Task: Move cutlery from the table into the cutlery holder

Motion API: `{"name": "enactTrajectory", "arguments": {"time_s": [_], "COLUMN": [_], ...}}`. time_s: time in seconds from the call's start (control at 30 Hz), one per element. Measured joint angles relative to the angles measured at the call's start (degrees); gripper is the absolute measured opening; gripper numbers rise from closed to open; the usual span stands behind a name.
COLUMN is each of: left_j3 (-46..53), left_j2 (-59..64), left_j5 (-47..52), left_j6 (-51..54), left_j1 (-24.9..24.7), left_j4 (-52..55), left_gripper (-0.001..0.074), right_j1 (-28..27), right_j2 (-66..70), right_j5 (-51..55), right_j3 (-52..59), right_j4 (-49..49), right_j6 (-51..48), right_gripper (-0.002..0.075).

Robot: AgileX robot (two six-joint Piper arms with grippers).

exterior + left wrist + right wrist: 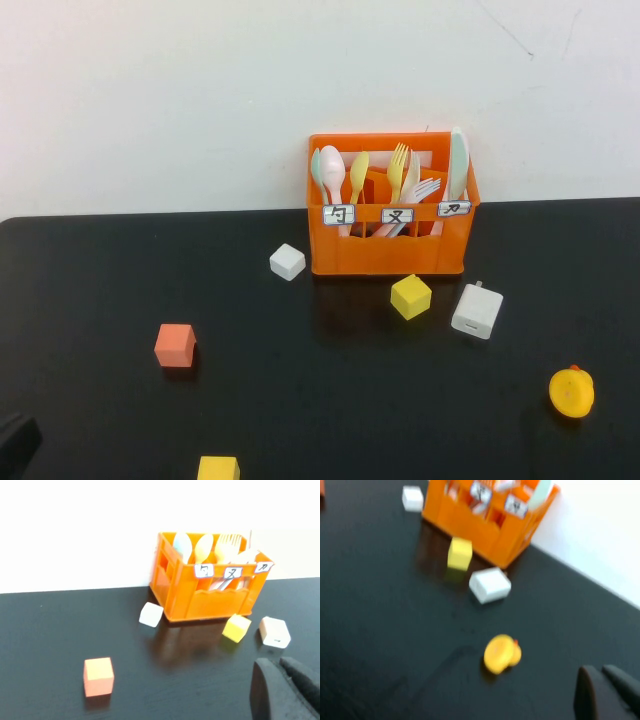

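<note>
The orange cutlery holder (390, 250) stands at the back of the black table (120, 290), against the white wall. A pale pink spoon (332, 165) stands upright in its left compartment. In the middle one a white fork (425, 187) leans beside a yellow fork (399, 165). The holder (210, 602) also shows in the left wrist view, far from my left gripper (277, 662), which is shut and empty over the table's near left. My right gripper (597, 669) is shut and empty, high above the table.
Around the holder lie a white cube (287, 261), a yellow cube (411, 296) and a white charger block (477, 311). An orange-red cube (175, 345) sits at the left. Another yellow cube (218, 468) is at the front edge, and the duck (572, 392) at the right.
</note>
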Motion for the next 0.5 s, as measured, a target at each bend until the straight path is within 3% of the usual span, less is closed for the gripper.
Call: {"name": "enactTrajectory", "arguments": {"time_s": [0.5], "left_j3": [0.0], "left_j2": [0.0], "left_j5": [2.8], "left_j6": [0.0], "left_j1": [0.0], "left_j4": [-0.5], "left_gripper": [-0.0002], "right_j1": [0.0], "right_j2": [-2.0], "right_j5": [0.9], "right_j3": [1.9], "right_j4": [4.2], "right_j6": [0.9], "right_gripper": [0.0005]}}
